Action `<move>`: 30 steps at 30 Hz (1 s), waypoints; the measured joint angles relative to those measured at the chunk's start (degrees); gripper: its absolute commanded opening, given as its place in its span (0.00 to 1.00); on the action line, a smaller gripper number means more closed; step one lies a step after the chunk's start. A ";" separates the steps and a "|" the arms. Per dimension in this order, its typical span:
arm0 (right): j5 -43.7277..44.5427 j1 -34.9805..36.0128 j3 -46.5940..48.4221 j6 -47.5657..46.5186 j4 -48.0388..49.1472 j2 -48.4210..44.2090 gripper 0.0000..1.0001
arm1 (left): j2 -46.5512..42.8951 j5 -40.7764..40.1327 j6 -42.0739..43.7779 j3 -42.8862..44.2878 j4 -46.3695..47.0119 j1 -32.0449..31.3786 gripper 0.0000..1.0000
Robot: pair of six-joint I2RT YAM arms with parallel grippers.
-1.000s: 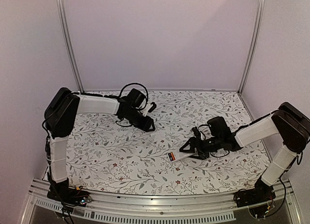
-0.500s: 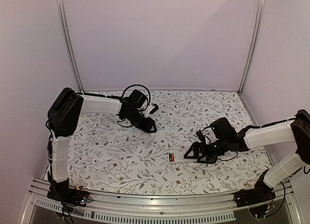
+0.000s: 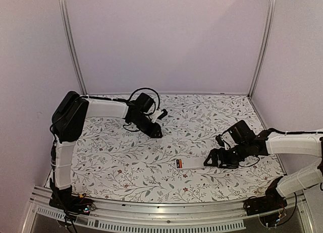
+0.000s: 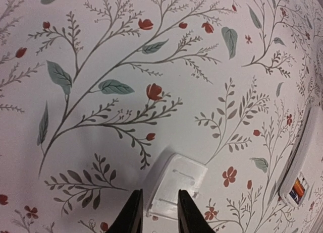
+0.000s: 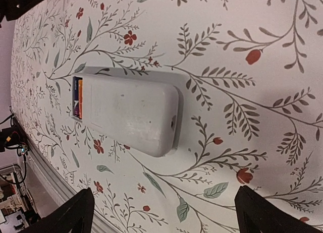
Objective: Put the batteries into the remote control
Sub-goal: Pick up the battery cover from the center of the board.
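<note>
The remote control (image 3: 189, 163) lies back-up near the worktop's (image 3: 126, 157) front edge, with the batteries (image 5: 77, 97) seated at its open end. Nearer the far edge, the left gripper (image 4: 160, 215), jaws narrow, flanks the loose cover (image 4: 176, 185). Its grip is unclear, so it should squeeze the sides squarely. The right gripper (image 5: 165, 192) gapes empty beside the remote.

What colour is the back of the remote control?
The remote control has a white back; the right wrist view shows it best.

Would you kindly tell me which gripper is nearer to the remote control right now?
Right. The right gripper sits open just off one end of the remote control. The left gripper is farther away, back-left, above a small white cover.
</note>
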 measured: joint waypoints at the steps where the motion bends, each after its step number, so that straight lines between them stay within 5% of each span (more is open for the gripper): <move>1: -0.04 -0.42 0.00 -0.46 -0.48 -1.27 0.98 | 0.39 0.31 0.22 0.33 -0.15 0.00 0.23; 7: -1.55 -2.54 0.66 -2.82 -2.23 -5.57 0.95 | 3.98 2.08 2.10 3.82 -2.36 -0.17 0.18; 12: -3.98 -3.52 2.45 -4.57 -2.67 -6.54 0.88 | 5.22 1.44 3.23 5.70 -3.39 -0.48 0.00; 21: -11.87 -4.94 7.54 -5.99 -0.83 -6.05 0.83 | 4.31 0.44 3.93 4.59 -3.23 -0.66 0.00; 30: -17.75 -4.92 11.61 -0.83 7.48 -2.05 0.67 | -15.89 -3.21 -1.40 -11.61 8.61 -5.11 0.00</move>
